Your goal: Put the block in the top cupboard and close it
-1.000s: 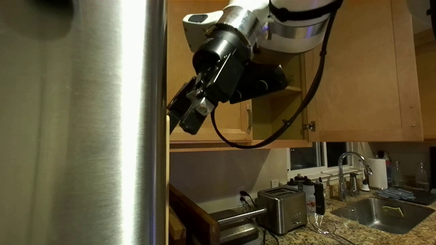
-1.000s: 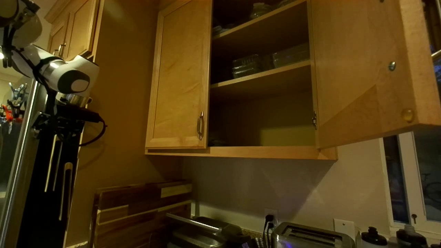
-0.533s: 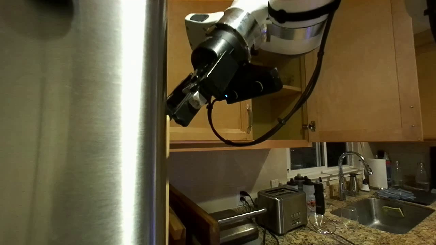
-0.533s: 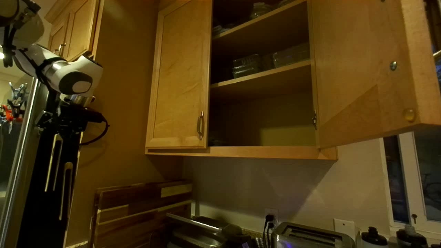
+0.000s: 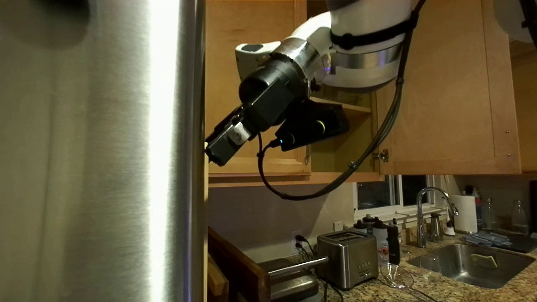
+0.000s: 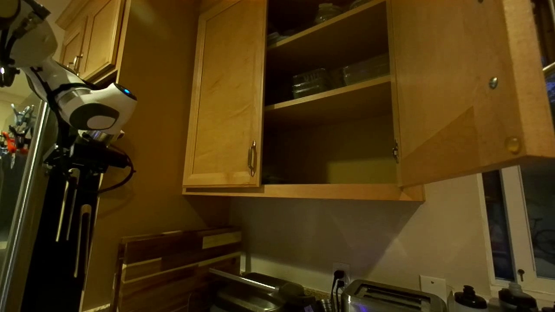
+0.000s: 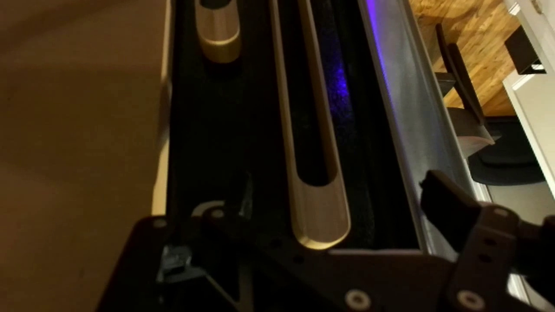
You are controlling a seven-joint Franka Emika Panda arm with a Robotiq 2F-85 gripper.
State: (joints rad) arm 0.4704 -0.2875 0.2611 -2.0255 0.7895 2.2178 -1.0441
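Robotic fingers point(image 5: 226, 150) hover spread, a slotted pale wooden bar point(image 7: 320, 208), apparently the block, showing just ahead between them, a grasp likely best made by centring and squaring on its edges before pinching, the open top cupboard point(image 6: 342, 191) well apart from them.

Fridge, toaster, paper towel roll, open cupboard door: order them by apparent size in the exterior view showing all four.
1. Fridge, nearest the camera, cut off by the frame
2. Open cupboard door, top cut off
3. Toaster
4. Paper towel roll, farther back
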